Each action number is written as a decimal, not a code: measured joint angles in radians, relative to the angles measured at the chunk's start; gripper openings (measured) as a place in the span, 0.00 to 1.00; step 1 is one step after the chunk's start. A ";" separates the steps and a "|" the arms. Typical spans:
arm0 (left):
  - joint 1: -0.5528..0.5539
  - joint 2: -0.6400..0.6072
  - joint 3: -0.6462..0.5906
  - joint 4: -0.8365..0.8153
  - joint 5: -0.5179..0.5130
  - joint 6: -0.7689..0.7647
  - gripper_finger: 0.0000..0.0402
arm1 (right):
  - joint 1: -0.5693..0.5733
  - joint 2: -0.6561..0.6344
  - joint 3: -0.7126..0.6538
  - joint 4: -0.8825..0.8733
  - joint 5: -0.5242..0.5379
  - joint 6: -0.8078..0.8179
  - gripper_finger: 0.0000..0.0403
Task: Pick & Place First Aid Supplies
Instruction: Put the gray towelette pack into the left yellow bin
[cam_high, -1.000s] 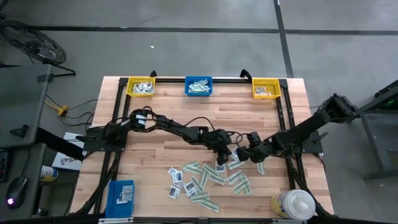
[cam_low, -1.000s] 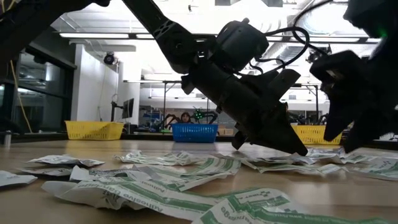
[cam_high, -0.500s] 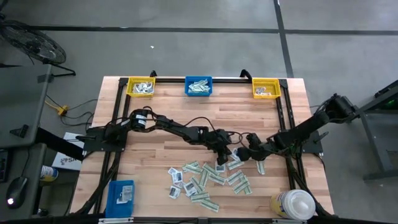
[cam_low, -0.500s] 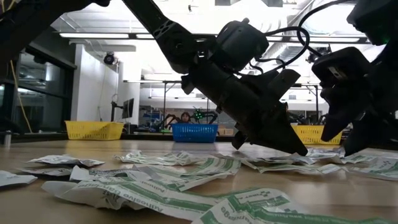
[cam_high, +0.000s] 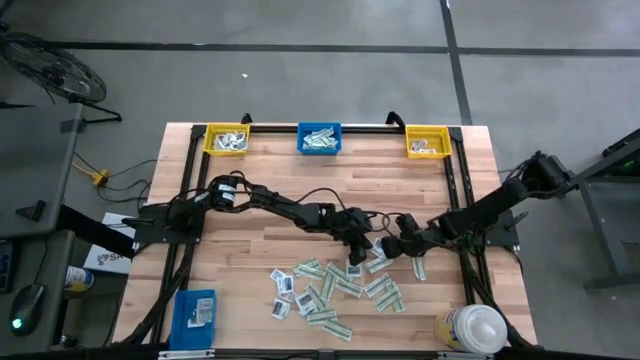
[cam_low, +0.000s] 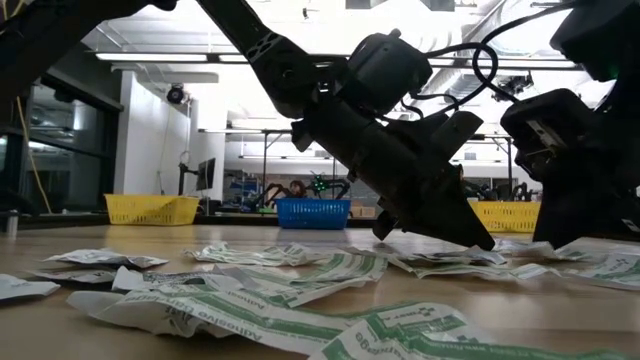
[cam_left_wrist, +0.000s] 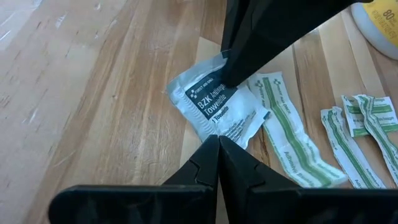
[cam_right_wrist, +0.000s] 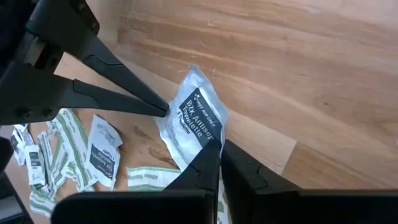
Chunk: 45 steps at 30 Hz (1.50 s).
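A squarish white towelette packet with a dark label (cam_left_wrist: 217, 109) (cam_right_wrist: 193, 121) sits between my two grippers at the table's middle. My left gripper (cam_left_wrist: 219, 138) (cam_high: 366, 247) is shut at one edge of it. From the opposite side my right gripper (cam_right_wrist: 217, 146) (cam_high: 386, 247) is shut at the other edge. More first aid supplies, white packets and green-and-white strips (cam_high: 335, 290), lie flat on the wood nearer the front edge. My left gripper has its shut fingertips (cam_right_wrist: 163, 109) on the packet's edge (cam_left_wrist: 216, 132), slanting down from the table's left. Whether the edge is pinched between them or only pressed, I cannot tell. My right gripper meets the packet's opposite edge (cam_right_wrist: 210, 140) with its shut fingertips, slanting down from the table's right. In the right wrist view the packet stands tilted, its free corner (cam_right_wrist: 194, 70) raised off the wood.
Along the far edge stand two yellow bins (cam_high: 227, 139) (cam_high: 428, 142) with a blue bin (cam_high: 320, 138) between them. A blue box (cam_high: 195, 312) sits at the near left and a white-capped bottle (cam_high: 472, 328) at the near right. Bare wood lies left of the grippers.
My right gripper's fingers, spread apart in the earlier low views, have shut at the packet. My left gripper has kept still.
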 joint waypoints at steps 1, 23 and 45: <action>0.000 0.000 0.000 0.000 0.000 0.000 0.03 | -0.003 0.000 0.000 0.000 -0.001 -0.004 0.02; 0.148 -0.232 -0.006 -0.427 0.001 0.065 0.03 | -0.080 -0.096 0.000 -0.002 0.006 -0.250 0.00; 0.284 -0.569 -0.002 -0.314 0.040 0.107 0.03 | -0.444 -0.584 0.013 -0.001 -0.102 -1.096 0.00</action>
